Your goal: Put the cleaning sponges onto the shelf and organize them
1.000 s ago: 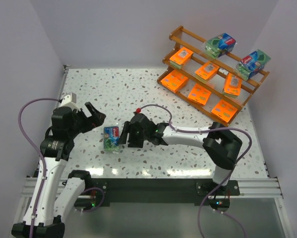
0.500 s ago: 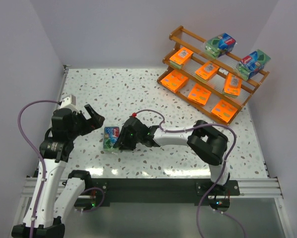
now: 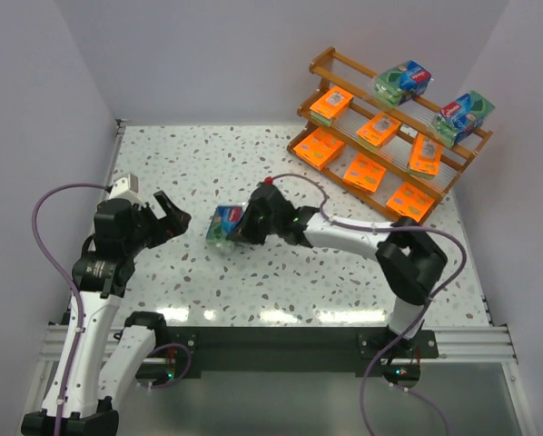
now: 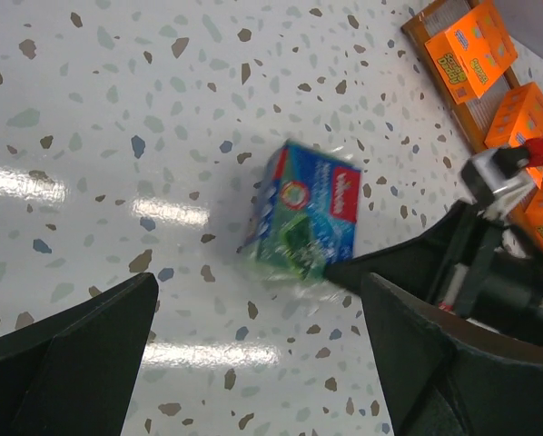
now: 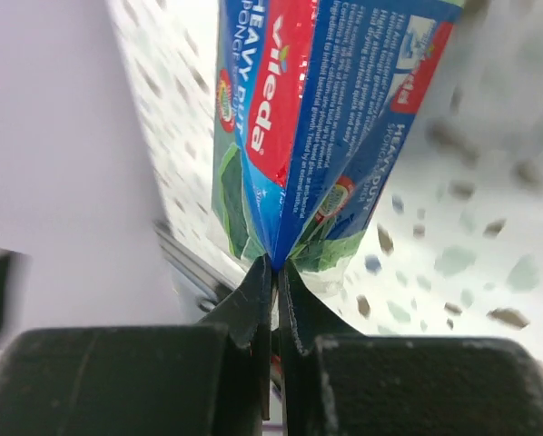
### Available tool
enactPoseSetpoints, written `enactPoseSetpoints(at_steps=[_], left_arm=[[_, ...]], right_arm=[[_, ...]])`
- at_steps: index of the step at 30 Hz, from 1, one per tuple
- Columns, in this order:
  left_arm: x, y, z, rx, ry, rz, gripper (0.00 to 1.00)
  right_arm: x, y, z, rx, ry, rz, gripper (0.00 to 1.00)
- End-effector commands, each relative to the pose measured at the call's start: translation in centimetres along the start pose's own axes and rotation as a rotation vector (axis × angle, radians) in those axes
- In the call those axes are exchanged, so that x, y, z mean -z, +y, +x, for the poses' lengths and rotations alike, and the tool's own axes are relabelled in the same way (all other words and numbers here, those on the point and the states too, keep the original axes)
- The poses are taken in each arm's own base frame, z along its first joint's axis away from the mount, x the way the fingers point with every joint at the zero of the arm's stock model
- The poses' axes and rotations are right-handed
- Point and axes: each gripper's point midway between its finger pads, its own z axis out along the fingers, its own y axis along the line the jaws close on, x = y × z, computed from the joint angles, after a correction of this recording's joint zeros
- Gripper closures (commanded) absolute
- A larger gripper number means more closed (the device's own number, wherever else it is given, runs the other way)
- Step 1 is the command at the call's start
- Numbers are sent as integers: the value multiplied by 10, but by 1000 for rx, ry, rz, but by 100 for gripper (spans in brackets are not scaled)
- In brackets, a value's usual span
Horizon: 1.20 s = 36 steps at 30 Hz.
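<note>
Right gripper (image 3: 241, 226), overhead view: jaws clamped on the near end of one green-and-blue sponge pack (image 3: 223, 227) over the middle of the speckled table (image 3: 208, 154). The pack is tilted. Left gripper (image 3: 173, 216) stands just left of the pack with its fingers spread and nothing between them. The shelf (image 3: 318, 67) sits at the far right corner, well apart from the left arm but close to the right arm's elbow. It carries six orange packs (image 3: 364, 171) on its two lower tiers (three per tier) and two green-and-blue packs (image 3: 403, 80) on the top tier.

Left wrist view: the left gripper (image 4: 258, 291) is released, with the sponge pack (image 4: 303, 222) beyond the gap between its fingers (image 4: 72, 354). A dark tip of the right gripper (image 4: 353, 271) meets the pack's lower right corner. Whether the pack's lower edge touches the table cannot be told. Part of the shelf (image 4: 423, 38) shows at the upper right.

Right wrist view: the right gripper (image 5: 273, 272) is pinched tight on the gathered wrapper seam of the sponge pack (image 5: 317, 109), which fills the upper frame, label side visible.
</note>
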Motion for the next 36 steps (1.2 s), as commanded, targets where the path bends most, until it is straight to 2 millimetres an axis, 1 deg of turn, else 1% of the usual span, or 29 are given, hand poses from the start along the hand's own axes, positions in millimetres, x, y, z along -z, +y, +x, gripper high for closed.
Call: enactPoseSetpoints(at_steps=[1, 2, 3, 4, 5, 6, 7, 8, 9, 10, 11, 12, 13, 14, 15, 16, 17, 19, 20, 21, 22, 23, 24, 25, 26, 28, 30, 32, 36], left_arm=[[8, -8, -21, -23, -67, 19, 0], [7, -8, -21, -22, -66, 19, 0], [6, -9, -20, -22, -66, 24, 0], [5, -9, -20, -21, -65, 27, 0], [4, -9, -19, -19, -61, 27, 0], [2, -9, -18, -18, -59, 31, 0], [1, -9, -18, -16, -57, 31, 0], [-1, -9, -17, -16, -54, 33, 0], [-2, -9, -16, -14, -51, 35, 0], [-3, -9, -16, -15, -52, 37, 0], [-4, -10, -15, -13, -49, 39, 0], [-5, -10, -16, -13, -51, 44, 0], [-6, -11, -15, -13, -48, 46, 0], [-7, -10, -14, -13, -42, 44, 0], [-8, -11, -15, -13, -42, 47, 0], [-9, -11, -15, -13, -42, 50, 0], [-10, -11, -15, -12, -40, 50, 0], [-10, -13, -16, -14, -43, 55, 0], [-11, -13, -16, -15, -43, 55, 0], [-11, -13, -17, -17, -42, 56, 0], [-11, -13, -16, -18, -41, 56, 0], [-12, -13, -17, -20, -41, 55, 0], [-12, -13, -16, -24, -38, 54, 0], [-12, -13, -17, -26, -37, 53, 0], [-12, -13, -17, -29, -36, 54, 0], [-13, -13, -17, -31, -33, 52, 0], [-13, -13, -19, -36, -37, 53, 0], [-12, -12, -18, -37, -35, 48, 0], [-10, -11, -18, -36, -39, 43, 0]], right_arm=[[79, 72, -90, 67, -189, -177, 100], [103, 82, -119, 68, -247, -208, 100], [116, 87, -131, 75, -264, -209, 100], [140, 113, -147, 118, -295, -270, 100], [160, 118, -172, 118, -343, -286, 100], [173, 122, -184, 121, -360, -289, 100], [200, 146, -199, 153, -394, -353, 100], [214, 142, -224, 138, -439, -342, 100], [229, 147, -238, 143, -475, -352, 100], [257, 166, -254, 181, -540, -388, 100], [274, 161, -278, 175, -605, -373, 100], [279, 157, -291, 169, -627, -354, 100], [302, 169, -305, 193, -683, -380, 100], [317, 162, -326, 182, -732, -364, 100], [311, 150, -342, 167, -742, -323, 100], [331, 158, -354, 182, -792, -336, 100], [343, 146, -373, 164, -831, -318, 100], [346, 134, -398, 133, -855, -309, 100], [352, 125, -413, 120, -881, -304, 100], [358, 128, -419, 127, -894, -319, 100], [346, 117, -432, 112, -885, -303, 100], [348, 112, -440, 114, -896, -299, 100], [345, 110, -446, 113, -893, -302, 100], [338, 108, -454, 117, -877, -322, 100], [338, 110, -459, 130, -885, -338, 100], [332, 108, -470, 139, -890, -348, 100], [332, 107, -477, 141, -909, -361, 100], [325, 96, -485, 109, -904, -349, 100], [317, 85, -486, 81, -889, -320, 100]])
